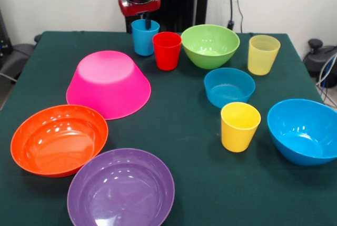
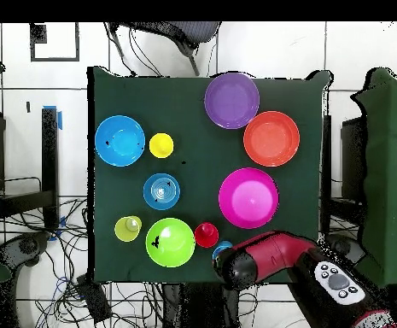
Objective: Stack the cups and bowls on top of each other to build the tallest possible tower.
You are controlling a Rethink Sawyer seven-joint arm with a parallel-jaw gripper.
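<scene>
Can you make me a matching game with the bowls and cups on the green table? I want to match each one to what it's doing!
Things:
1. pink bowl
2. blue cup
3. opaque yellow cup
4. purple bowl

What it's doing:
A. standing between the small blue bowl and the bigger blue bowl
B. turned upside down
C. right under the robot's gripper
D. open side up, touching the orange bowl, at the table's front edge in the front view

Pairs: 1-B, 2-C, 3-A, 4-D
</scene>
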